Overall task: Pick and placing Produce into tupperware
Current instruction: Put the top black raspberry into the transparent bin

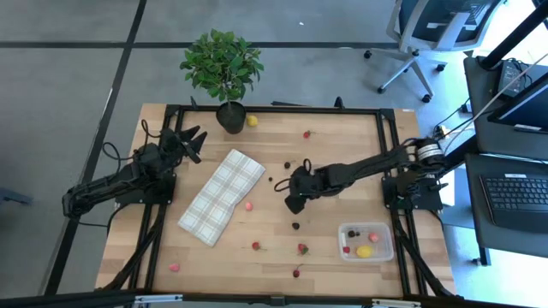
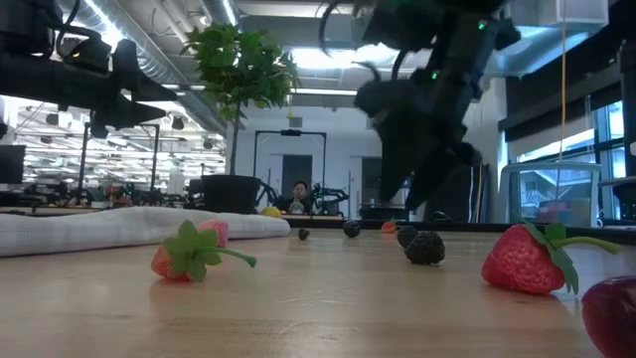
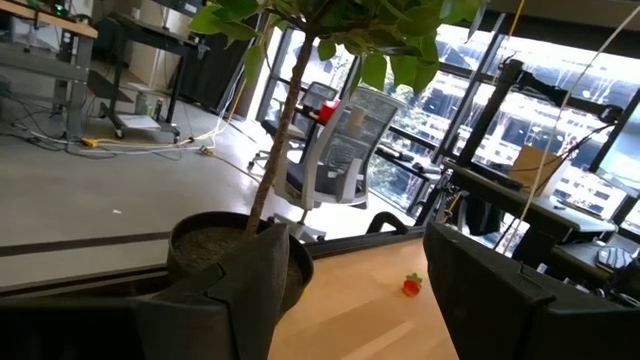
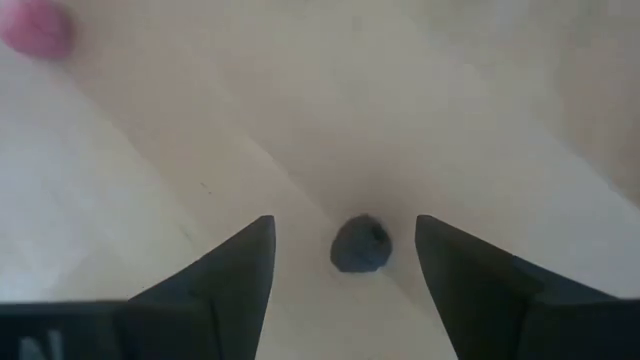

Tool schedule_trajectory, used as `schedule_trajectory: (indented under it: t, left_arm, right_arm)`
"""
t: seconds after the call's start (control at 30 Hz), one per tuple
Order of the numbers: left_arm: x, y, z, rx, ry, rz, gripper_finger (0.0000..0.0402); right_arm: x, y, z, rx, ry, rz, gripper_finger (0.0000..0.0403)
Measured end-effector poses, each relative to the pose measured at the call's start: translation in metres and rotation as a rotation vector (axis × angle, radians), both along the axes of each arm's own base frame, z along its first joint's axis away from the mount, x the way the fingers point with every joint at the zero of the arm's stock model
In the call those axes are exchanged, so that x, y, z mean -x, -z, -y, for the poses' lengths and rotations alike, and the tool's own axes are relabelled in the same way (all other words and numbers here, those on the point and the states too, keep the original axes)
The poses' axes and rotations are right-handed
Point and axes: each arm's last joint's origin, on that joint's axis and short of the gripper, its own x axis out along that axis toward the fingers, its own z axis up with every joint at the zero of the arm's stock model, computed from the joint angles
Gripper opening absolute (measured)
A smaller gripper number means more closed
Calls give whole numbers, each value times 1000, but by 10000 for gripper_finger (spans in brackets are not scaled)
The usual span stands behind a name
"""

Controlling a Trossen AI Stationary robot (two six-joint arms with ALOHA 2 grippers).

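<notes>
Dark berry (image 4: 360,245) on table between right gripper (image 4: 345,262) open jaws, untouched, left jaws open, empty

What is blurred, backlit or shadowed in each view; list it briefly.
High view: even light, table sharp. Low view: bright windows behind turn the right gripper into a silhouette; the near strawberry is soft. Left wrist view: window glare behind the plant. Right wrist view: washed out, dark berry blurred between open fingers.
</notes>
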Motion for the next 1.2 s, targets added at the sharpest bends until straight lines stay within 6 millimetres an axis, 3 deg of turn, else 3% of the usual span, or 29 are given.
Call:
schedule_trajectory:
  t: [0.37, 0.6, 1.2]
  left_arm:
    - [0, 0, 0, 2, 0, -3, 225]
    - [0, 1, 0, 2, 0, -6, 225]
    - [0, 1, 0, 0, -1, -8, 225]
  right_arm:
    - [-8, 32, -4, -40, -24, -130, 243]
    - [-9, 39, -4, -27, -40, -151, 236]
    - [-7, 41, -1, -14, -34, -178, 95]
